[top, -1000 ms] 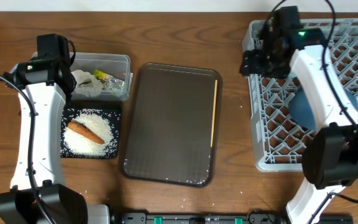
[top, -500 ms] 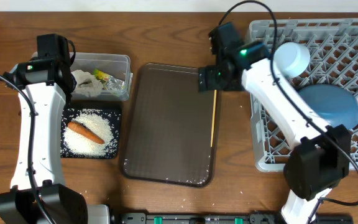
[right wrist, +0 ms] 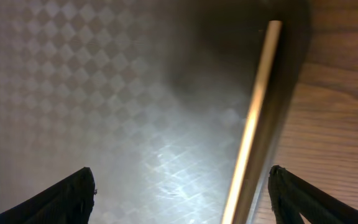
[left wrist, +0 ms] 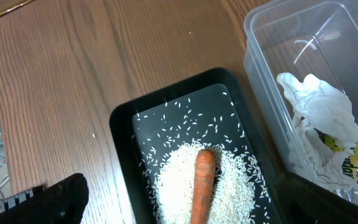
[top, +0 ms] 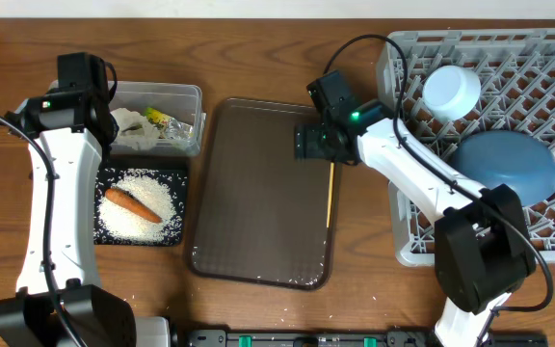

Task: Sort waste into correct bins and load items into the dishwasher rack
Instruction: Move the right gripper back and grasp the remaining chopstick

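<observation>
Wooden tabletop (top: 277,58): left fingers (left wrist: 55,199), right fingers (right wrist: 67,196) both wide, empty; right over thin wooden chopstick (top: 330,193) on dark brown tray (top: 258,193). Likely next: lower, pinch.

My right hand (top: 316,145) has bare serving tray (top: 258,193) to its left; the chopstick (top: 330,198) hugs the raised right rim.

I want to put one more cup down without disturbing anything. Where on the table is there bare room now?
The brown serving tray is mostly bare left of the chopstick; the right gripper hovers at its far right corner. A narrow wooden strip lies between tray and rack. Crowded: the clear tub, holding waste, and black tray, holding rice and a carrot.
</observation>
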Tool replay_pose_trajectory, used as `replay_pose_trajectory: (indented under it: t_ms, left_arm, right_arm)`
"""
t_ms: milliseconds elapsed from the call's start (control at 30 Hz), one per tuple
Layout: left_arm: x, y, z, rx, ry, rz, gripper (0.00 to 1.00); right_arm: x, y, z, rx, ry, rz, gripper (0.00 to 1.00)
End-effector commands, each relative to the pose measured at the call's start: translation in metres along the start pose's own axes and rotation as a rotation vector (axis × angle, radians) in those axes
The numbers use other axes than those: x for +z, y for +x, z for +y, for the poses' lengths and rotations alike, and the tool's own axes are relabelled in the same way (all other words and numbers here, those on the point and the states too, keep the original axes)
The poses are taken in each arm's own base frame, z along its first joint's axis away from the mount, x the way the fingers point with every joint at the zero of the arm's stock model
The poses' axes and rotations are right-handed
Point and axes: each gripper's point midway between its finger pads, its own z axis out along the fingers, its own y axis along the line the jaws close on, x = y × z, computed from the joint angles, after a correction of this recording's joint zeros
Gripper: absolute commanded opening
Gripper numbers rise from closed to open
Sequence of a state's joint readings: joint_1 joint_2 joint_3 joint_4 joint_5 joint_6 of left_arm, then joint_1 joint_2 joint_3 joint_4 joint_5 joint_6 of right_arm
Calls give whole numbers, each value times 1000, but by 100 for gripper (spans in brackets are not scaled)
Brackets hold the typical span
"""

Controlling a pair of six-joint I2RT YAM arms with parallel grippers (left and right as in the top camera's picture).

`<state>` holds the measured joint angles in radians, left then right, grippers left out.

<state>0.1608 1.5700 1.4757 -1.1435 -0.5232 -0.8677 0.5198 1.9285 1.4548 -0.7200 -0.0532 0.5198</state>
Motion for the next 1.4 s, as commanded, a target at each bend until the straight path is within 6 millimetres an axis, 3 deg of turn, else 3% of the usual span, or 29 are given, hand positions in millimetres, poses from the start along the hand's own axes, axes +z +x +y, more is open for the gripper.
replay_pose_trajectory:
  t_ms: [0,567,967,1367]
  left_arm:
    - [1,-2,1,-8,-11,-11,98]
    - [1,-2,1,-8,-12,-12,98]
    - [1,-2,2,-8,-12,-11,98]
    - [1,-2,1,-8,-12,-12,98]
  right_arm:
    - [-1,2,3,38,-8,5,86]
    - [42,24,-5,72,14,118,86]
    - [49,30,-16,93,74,132,86]
    - [55,37,-11,76,83,144,87]
